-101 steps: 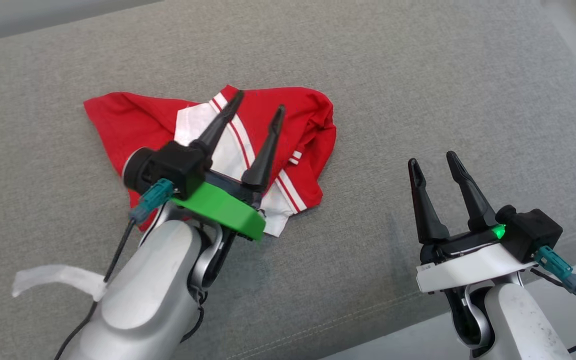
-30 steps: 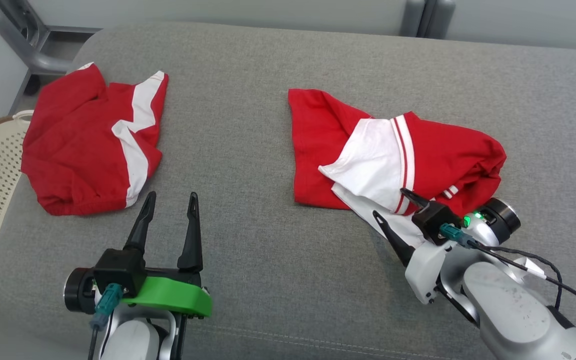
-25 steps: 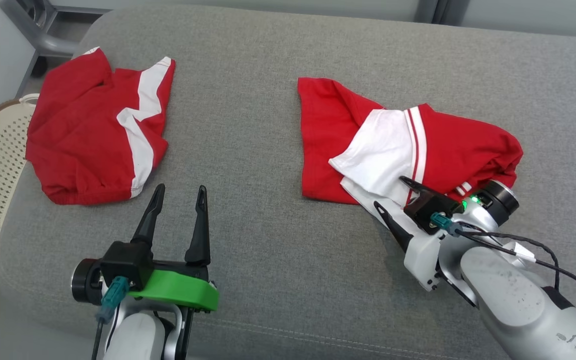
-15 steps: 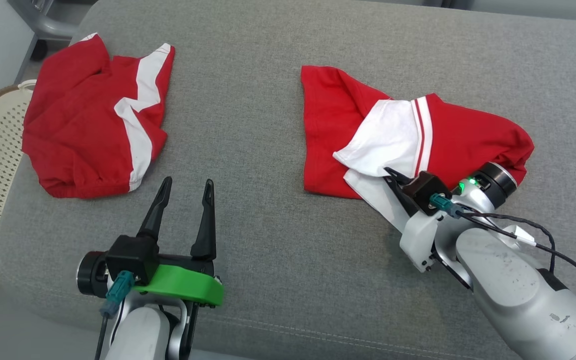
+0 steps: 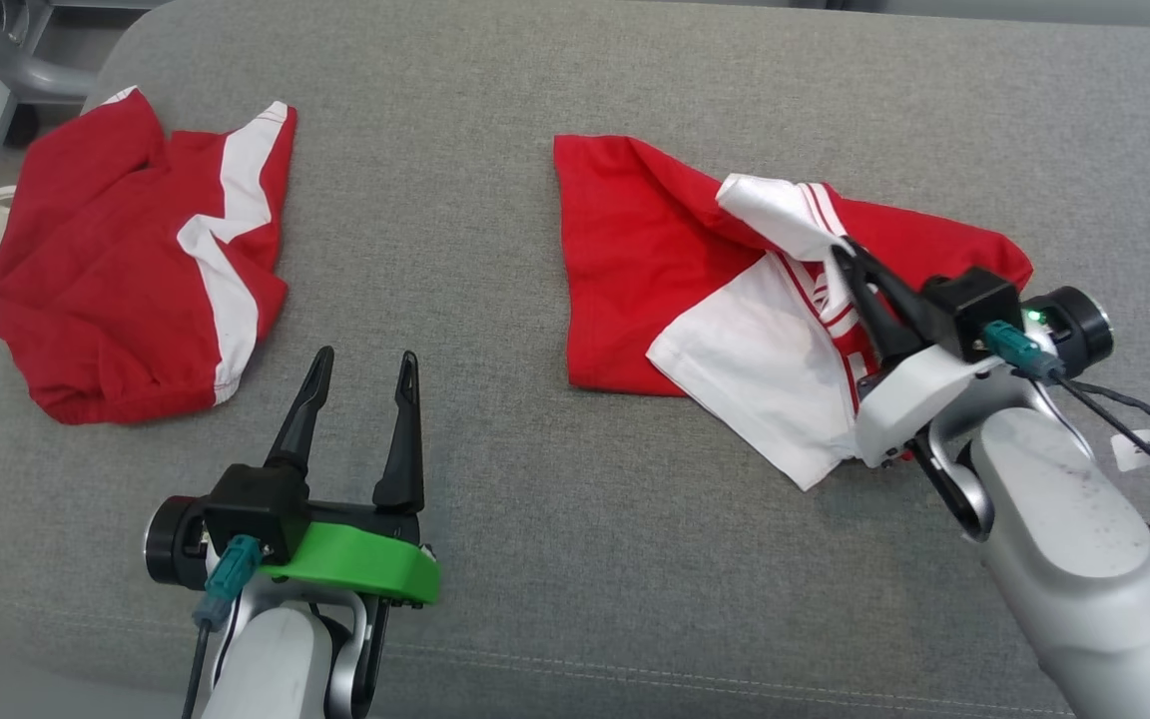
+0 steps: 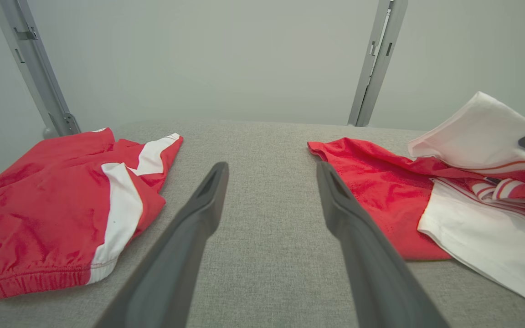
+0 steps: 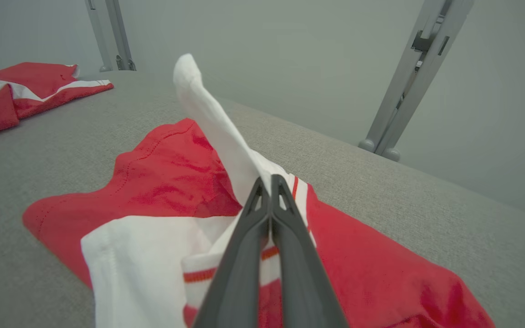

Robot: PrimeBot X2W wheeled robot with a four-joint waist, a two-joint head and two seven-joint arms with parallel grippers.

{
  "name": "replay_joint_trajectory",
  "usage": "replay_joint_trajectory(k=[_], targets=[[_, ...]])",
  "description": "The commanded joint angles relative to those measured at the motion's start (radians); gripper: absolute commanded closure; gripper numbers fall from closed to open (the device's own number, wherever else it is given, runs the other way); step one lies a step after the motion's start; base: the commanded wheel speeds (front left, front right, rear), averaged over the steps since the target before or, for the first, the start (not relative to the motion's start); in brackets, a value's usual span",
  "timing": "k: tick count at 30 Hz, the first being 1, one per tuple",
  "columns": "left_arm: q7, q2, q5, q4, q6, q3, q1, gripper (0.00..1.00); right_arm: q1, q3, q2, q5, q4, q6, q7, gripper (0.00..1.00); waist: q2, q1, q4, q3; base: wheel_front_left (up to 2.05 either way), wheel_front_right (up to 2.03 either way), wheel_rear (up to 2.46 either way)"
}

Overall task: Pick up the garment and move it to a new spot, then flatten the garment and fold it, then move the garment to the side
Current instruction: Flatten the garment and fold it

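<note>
No lettering or numbers can be read

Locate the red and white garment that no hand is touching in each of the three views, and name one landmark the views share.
Head view: the loose garment lies at the upper left.
Left wrist view: at the left edge, middle to lower.
Right wrist view: small, in the upper left corner.
Shared landmark: the white flap, raised and pinched by the right hand.

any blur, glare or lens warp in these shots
Head view: even light, no glare, faint shadow beneath the right gripper on the garment. Left wrist view: left gripper looms large, wide-angle stretch. Right wrist view: in focus, frame posts lean outward.
</note>
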Motion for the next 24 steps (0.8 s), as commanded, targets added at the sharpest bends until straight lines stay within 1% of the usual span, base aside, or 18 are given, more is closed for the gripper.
replay_joint_trajectory(k=[1, 6, 10, 12, 13, 18, 19, 20, 21, 24], targets=[[-0.003, 0.0, 0.011, -0.001, -0.003, 0.003, -0.011, 0.0, 0.019, -0.024, -0.003, 0.009, -0.009, 0.0, -0.008, 1.0, 0.0, -0.0001, -0.011, -0.004, 0.0, 0.0, 0.0], [-0.003, -0.001, 0.017, 0.0, -0.01, 0.006, -0.012, 0.0, 0.084, -0.218, 0.031, 0.053, -0.049, 0.0, -0.019, 1.0, 0.0, -0.0001, -0.037, -0.004, 0.0, 0.0, 0.0], [-0.003, -0.001, 0.02, 0.006, -0.018, 0.004, -0.014, 0.0, 0.107, -0.322, 0.036, 0.077, -0.042, 0.0, -0.022, 1.0, 0.0, -0.0001, -0.053, -0.003, 0.0, 0.0, 0.0], [-0.003, -0.001, 0.023, 0.009, -0.021, 0.001, -0.018, 0.0, 0.107, -0.361, 0.036, 0.09, -0.022, 0.0, -0.023, 1.0, 0.0, -0.0001, -0.057, -0.003, 0.0, 0.0, 0.0], [-0.003, -0.001, 0.025, 0.012, -0.023, -0.002, -0.021, 0.0, 0.102, -0.395, 0.029, 0.089, 0.003, 0.0, -0.024, 1.0, 0.0, -0.0001, -0.06, -0.004, 0.0, 0.0, 0.0], [-0.003, -0.002, 0.029, 0.021, -0.029, -0.007, -0.029, 0.0, 0.096, -0.474, 0.014, 0.078, 0.085, 0.0, -0.029, 1.0, 0.0, -0.0001, -0.059, -0.008, 0.0, 0.0, 0.0], [-0.003, -0.002, 0.03, 0.022, -0.028, -0.007, -0.028, 0.0, 0.098, -0.489, 0.014, 0.073, 0.107, 0.0, -0.029, 0.89, 0.0, -0.0001, -0.059, -0.01, 0.0, 0.0, 0.0], [-0.003, -0.002, 0.031, 0.023, -0.028, -0.007, -0.026, 0.0, 0.1, -0.504, 0.014, 0.067, 0.124, 0.0, -0.028, 0.6, 0.0, -0.0001, -0.059, -0.011, 0.0, 0.0, 0.0], [-0.003, -0.002, 0.031, 0.024, -0.029, -0.007, -0.024, 0.0, 0.101, -0.514, 0.017, 0.065, 0.135, 0.0, -0.029, 0.0, 0.0, -0.0001, -0.059, -0.013, 0.0, 0.0, 0.0], [-0.003, -0.002, 0.033, 0.026, -0.029, -0.003, -0.017, 0.0, 0.111, -0.55, 0.025, 0.056, 0.15, 0.0, -0.03, 0.0, 0.0, -0.0001, -0.063, -0.017, 0.0, 0.0, 0.0]])
